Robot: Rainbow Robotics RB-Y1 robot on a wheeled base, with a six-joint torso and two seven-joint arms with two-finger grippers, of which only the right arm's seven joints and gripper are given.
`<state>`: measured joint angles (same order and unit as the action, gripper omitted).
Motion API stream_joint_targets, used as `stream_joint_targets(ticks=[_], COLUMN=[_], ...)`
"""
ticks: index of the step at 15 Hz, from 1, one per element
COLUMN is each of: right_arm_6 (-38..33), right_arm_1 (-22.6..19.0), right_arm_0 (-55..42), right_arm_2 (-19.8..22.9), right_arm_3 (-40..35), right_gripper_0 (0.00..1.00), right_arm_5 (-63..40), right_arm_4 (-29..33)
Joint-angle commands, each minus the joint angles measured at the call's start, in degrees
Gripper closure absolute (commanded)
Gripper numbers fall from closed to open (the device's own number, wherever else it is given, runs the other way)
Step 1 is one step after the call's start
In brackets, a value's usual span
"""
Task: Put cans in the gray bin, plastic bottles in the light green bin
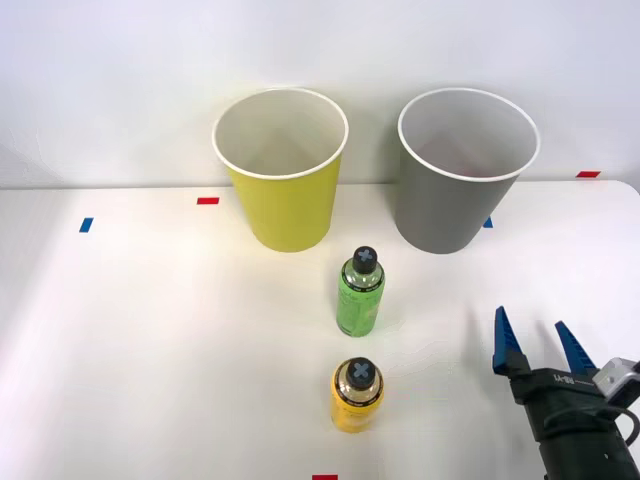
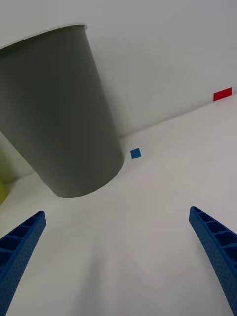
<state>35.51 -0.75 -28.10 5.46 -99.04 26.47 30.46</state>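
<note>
Bottles, 2 (image 1: 360, 295) upright, await us: our right gripper (image 1: 537, 338), spread and empty, must next reach the green one.

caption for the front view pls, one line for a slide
Open right gripper above the white table, near upright green and yellow plastic bottles, before yellow-green and gray cup-shaped bins.

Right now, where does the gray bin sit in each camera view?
Front view: the gray bin stands upright at the table's back, right of center, beside the light green bin.
Right wrist view: it looms ahead, beyond the open right gripper.
Shared landmark: the blue tape mark by its base.
</note>
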Motion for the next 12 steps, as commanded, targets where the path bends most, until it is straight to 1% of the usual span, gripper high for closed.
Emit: stream_joint_targets(ticks=[1,3,6,8,12], right_arm_6=[0.4,1.9,10.3,12.9,11.9], right_arm_1=[-0.5,-1.8,-1.6,-1.6,-1.5], right_arm_0=[-0.1,-0.6,-2.6,-4.2,-7.4], right_arm_2=[0.1,0.2,0.3,0.4,0.3], right_arm_3=[3.4,4.8,4.8,4.8,4.8], right_gripper_0=[0.00,0.00,0.00,0.00,0.00], right_arm_5=[8.0,12.9,14.5,14.5,15.9], right_arm_4=[2.2,3.3,3.2,2.1,-2.8])
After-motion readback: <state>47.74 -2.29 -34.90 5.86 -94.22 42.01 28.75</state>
